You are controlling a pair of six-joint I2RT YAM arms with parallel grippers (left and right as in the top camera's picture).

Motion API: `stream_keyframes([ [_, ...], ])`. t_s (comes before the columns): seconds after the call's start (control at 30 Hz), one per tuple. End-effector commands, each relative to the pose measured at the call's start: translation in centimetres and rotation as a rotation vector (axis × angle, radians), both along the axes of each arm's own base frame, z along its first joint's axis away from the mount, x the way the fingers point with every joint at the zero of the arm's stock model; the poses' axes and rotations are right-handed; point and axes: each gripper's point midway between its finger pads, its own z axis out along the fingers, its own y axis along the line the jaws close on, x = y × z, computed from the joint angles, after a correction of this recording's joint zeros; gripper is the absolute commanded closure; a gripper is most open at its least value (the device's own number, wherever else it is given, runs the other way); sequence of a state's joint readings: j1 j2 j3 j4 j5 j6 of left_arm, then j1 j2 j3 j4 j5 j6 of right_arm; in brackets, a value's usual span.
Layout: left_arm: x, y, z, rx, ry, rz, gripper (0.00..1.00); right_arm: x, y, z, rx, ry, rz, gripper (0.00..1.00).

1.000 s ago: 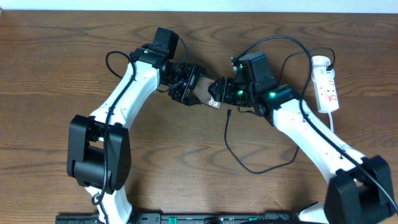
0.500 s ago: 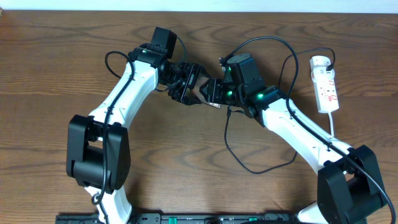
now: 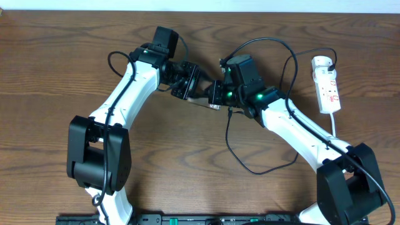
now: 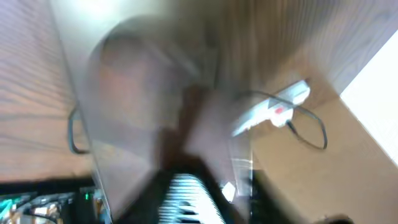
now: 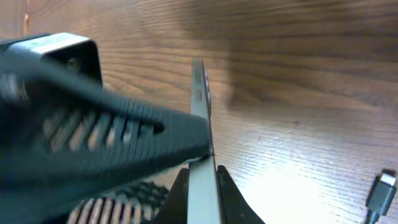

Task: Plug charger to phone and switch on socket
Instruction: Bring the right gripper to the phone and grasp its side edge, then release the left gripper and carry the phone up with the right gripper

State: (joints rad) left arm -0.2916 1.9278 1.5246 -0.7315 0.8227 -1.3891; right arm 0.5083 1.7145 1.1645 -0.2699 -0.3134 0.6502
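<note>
Your left fingers lie against one face of the phone; you cannot tell whether they clamp it. The phone sits just toward 12 o'clock from the middle of the table. Your right fingers pinch its edge. The charger loops at the phone's 5 o'clock, its tip apart from the phone. The socket lies at 3 o'clock.

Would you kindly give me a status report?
Right pincer shut on phone; left pincer touching it, grip unclear. Charger tip loose on table, unplugged.
</note>
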Motion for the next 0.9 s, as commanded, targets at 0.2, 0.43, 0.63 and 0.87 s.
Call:
stream_keyframes([
  [0.2, -0.4, -0.5, 1.9, -0.05, -0.027, -0.031, 0.93, 1.2, -0.3, 1.6, 0.027, -0.045, -0.013, 0.99],
  [0.43, 0.1, 0.3, 1.9, -0.039, -0.217, -0.176, 0.85, 3.2, -4.5, 4.3, 0.052, -0.099, -0.091, 0.99],
  [0.63, 0.1, 0.4, 1.9, -0.026, -0.417, -0.347, 0.66, 4.2, -8.4, 7.0, 0.07, -0.14, -0.175, 0.99],
  [0.87, 0.4, 0.3, 2.0, -0.019, -0.558, -0.457, 0.51, 4.2, -10.9, 10.1, 0.131, -0.183, -0.2, 0.99],
])
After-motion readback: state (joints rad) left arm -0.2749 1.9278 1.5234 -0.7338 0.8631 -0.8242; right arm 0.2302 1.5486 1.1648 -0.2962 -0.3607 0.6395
